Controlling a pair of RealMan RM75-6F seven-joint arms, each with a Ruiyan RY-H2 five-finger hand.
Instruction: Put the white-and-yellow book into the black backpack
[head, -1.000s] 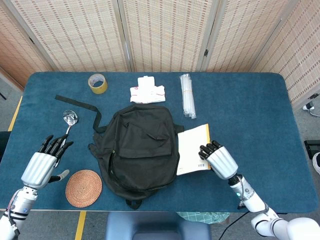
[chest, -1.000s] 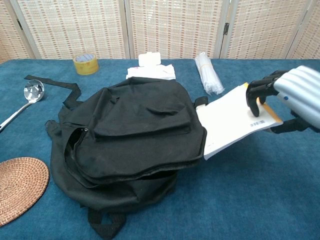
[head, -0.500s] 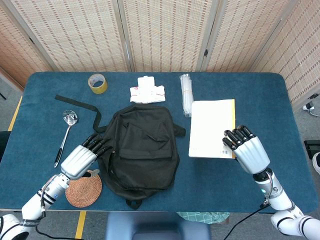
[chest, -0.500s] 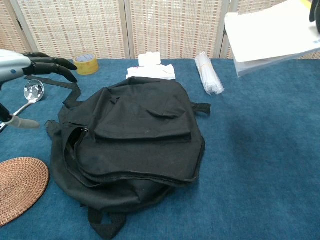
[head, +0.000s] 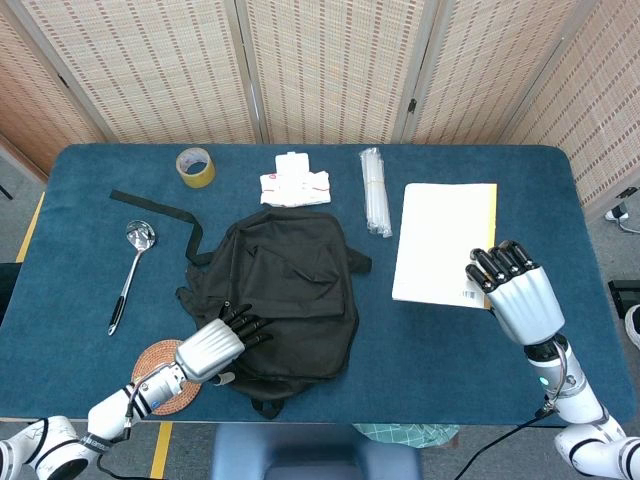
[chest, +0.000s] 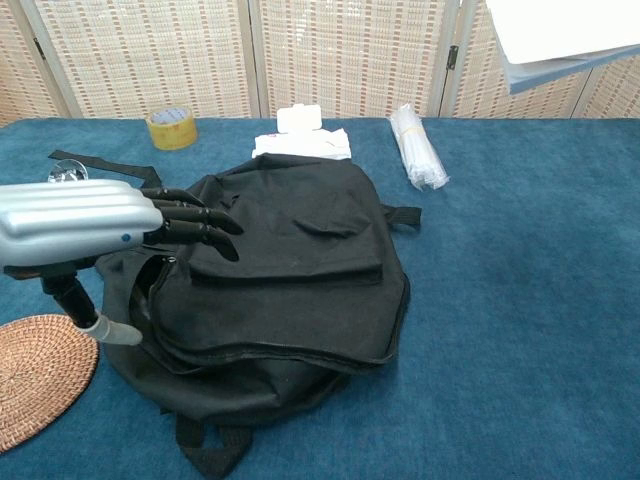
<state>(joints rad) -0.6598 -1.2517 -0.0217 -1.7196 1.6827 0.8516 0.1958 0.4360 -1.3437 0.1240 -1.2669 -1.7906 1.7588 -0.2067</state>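
The black backpack (head: 285, 290) (chest: 290, 270) lies flat in the middle of the blue table. My right hand (head: 515, 295) grips the near edge of the white-and-yellow book (head: 444, 255) and holds it up in the air to the right of the backpack. In the chest view only part of the book shows at the top right. Fingers apart and holding nothing, my left hand (head: 222, 340) (chest: 100, 222) reaches over the backpack's near left side, by its zipper opening (chest: 150, 290).
A woven round coaster (head: 165, 375) lies at the front left and a metal ladle (head: 130, 265) on the left. At the back are a roll of yellow tape (head: 196, 167), a white packet (head: 294, 184) and a clear bag of straws (head: 374, 190). A black strap (head: 160, 210) trails off to the left.
My right hand has lifted the book off the table and carried it up and to the right. My left hand has moved from the front left corner onto the backpack's near left side.
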